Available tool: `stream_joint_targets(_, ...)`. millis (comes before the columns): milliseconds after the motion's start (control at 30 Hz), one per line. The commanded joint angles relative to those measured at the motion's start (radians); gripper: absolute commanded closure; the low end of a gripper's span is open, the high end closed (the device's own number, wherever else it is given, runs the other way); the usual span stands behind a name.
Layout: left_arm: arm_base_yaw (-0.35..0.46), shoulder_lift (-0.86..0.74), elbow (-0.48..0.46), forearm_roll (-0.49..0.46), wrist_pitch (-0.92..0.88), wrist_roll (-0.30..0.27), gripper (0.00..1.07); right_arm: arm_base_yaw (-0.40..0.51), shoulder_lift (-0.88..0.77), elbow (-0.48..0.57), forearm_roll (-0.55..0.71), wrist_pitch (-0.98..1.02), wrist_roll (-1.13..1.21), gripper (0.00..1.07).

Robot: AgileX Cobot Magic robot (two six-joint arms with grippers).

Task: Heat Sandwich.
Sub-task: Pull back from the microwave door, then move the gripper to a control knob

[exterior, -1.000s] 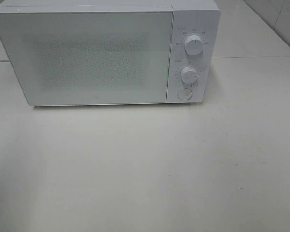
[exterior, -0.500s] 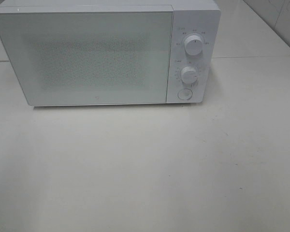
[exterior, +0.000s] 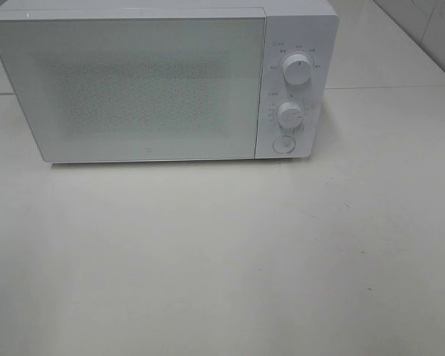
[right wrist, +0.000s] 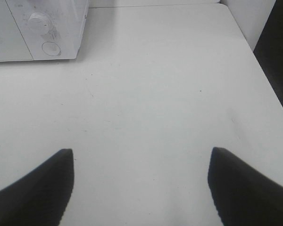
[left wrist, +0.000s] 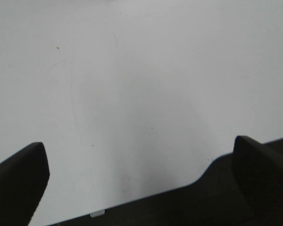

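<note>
**Operator:** What has moved since a second ago?

**Describer:** Nothing. In the high view your microwave (exterior: 148, 89), its knobs (exterior: 297, 69) and the table (exterior: 222, 259) look just as they did.

**Operator:** How do my grippers stand?

**Describer:** Your left gripper (left wrist: 139, 150) is spread wide. Its two dark fingers (left wrist: 19, 183) are far apart with nothing between them. It hangs over bare white table, near an edge with darkness beyond. Your right gripper (right wrist: 141, 151) is spread wide too, and empty. It is over the table, in front of the microwave and off to its right.

**Operator:** And further out?

**Describer:** The white microwave stands at the back of the table. Its door (exterior: 133, 89) is shut, with a pale speckled panel. To the right of the door, the two round knobs sit one above the other. A round button (exterior: 283, 144) sits just below the lower knob.

**Operator:** Where is the sandwich?

**Describer:** I cannot tell. None of your views shows it, and the door panel is too cloudy to see through.
</note>
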Motion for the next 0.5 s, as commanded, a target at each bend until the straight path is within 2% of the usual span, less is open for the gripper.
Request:
stream_joint_targets(33, 0.050, -0.112, 0.005, -0.007, -0.005, -0.001, 0.09, -0.009, -0.027, 0.003, 0.001, -0.003, 0.005, 0.32)
stream_joint_targets(100, 0.067, -0.144, 0.005, -0.007, -0.005, -0.001, 0.09, -0.009, -0.027, 0.003, 0.001, -0.003, 0.005, 0.32)
stream_joint_targets(233, 0.160, -0.246, 0.005, -0.007, -0.005, -0.001, 0.09, -0.009, -0.027, 0.003, 0.001, -0.003, 0.005, 0.32)
stream_joint_targets(500, 0.216, -0.290, 0.005, -0.008, -0.006, -0.001, 0.09, -0.009, -0.026, 0.003, 0.001, -0.003, 0.005, 0.32)
